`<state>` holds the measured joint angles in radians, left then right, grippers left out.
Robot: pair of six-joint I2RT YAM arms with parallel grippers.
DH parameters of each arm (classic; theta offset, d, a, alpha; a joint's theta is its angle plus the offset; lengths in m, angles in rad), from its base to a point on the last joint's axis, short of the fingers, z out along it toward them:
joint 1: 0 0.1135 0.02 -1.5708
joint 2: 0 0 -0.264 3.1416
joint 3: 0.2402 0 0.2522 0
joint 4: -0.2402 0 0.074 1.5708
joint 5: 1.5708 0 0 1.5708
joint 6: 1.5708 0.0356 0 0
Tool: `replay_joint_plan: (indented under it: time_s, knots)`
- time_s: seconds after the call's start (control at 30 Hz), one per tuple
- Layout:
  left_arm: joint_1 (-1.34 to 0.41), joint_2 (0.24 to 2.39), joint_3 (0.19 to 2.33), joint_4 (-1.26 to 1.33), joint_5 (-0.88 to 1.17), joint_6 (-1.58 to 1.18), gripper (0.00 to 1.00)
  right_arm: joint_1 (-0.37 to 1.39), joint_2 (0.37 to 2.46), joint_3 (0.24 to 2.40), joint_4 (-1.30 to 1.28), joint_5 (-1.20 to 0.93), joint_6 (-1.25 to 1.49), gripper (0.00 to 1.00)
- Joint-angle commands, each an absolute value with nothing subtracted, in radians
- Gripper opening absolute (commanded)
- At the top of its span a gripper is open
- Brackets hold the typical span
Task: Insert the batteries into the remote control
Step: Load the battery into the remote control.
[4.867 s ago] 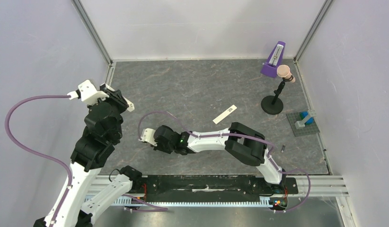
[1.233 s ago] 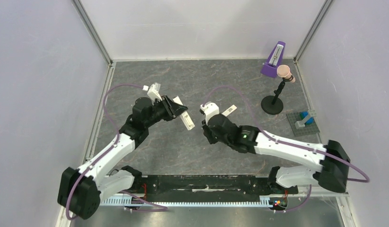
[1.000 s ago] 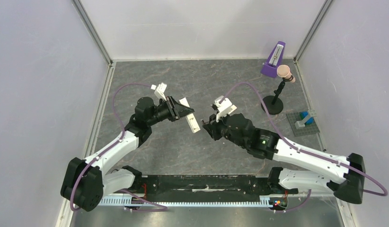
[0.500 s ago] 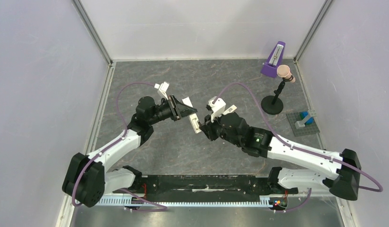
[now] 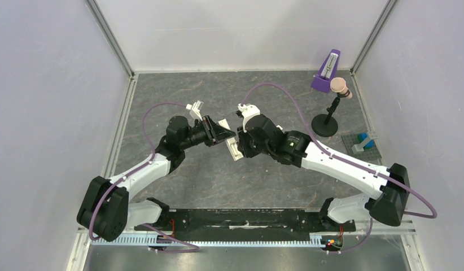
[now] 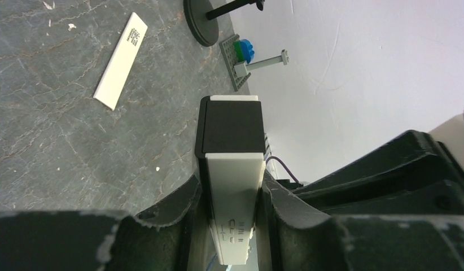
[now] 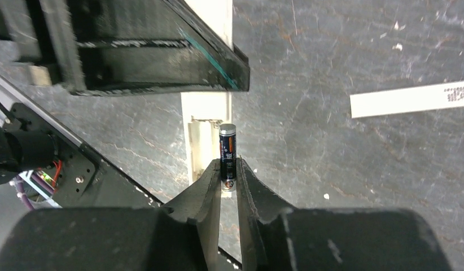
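Midway at best: the left gripper [image 6: 232, 197] has its fingers clamped on the remote control [image 6: 234, 169]. The right gripper [image 7: 228, 172] pinches one of the batteries [image 7: 227, 148] by its lower end, the free tip just beside the open bay [image 7: 200, 148], not yet seated. No cell shows inside and the second is out of sight. Beyond the fingertips, the cover strip [image 7: 410, 99] lies on the table [image 7: 331, 169].

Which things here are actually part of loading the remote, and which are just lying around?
For the job:
remote, held in the left gripper
battery, held in the right gripper
white strip, likely the remote's cover

Lying about:
purple metronome
black stand
grey plate with a blue block
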<state>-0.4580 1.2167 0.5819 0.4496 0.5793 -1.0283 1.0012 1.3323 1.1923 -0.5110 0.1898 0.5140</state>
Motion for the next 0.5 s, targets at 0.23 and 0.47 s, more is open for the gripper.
replay_joint_plan:
  time_s: [0.23, 0.47]
  knots:
    - [-0.466, 1.234, 0.591, 0.434, 0.544, -1.000, 0.02, 0.971, 1.399, 1.271, -0.617, 0.094, 0.530, 0.18]
    - [-0.465, 1.254, 0.612, 0.396, 0.541, -0.978, 0.02, 0.971, 1.414, 1.294, -0.609, 0.087, 0.512, 0.18]
